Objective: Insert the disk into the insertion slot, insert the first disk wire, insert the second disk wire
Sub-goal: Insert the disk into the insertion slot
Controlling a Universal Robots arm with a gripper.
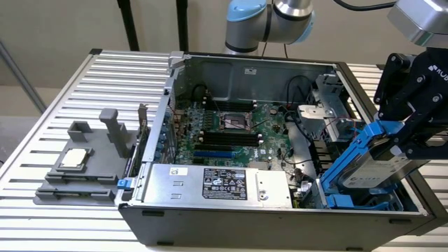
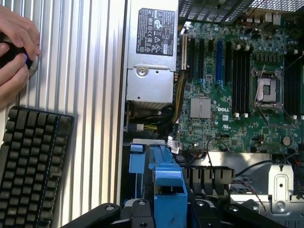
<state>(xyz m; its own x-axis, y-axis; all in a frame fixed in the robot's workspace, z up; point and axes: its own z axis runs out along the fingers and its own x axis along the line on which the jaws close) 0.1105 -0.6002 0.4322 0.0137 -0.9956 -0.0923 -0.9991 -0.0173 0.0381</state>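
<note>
Blue-framed disk (image 1: 368,176), aslant in the tool's (image 1: 406,149) firm grasp, lower end at the insertion slot (image 1: 350,202).

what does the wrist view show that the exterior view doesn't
Wrist view adds: a flat black keyboard and a person's hands on the ribbed metal table. Exterior view adds: a grey plastic fixture carrying a square silver chip, and the robot arm's blue-capped joints. Both: the black gripper clamping the silver-grey hard drive in its bright blue carrier, the silver power-supply box with a black label, the green motherboard.
</note>
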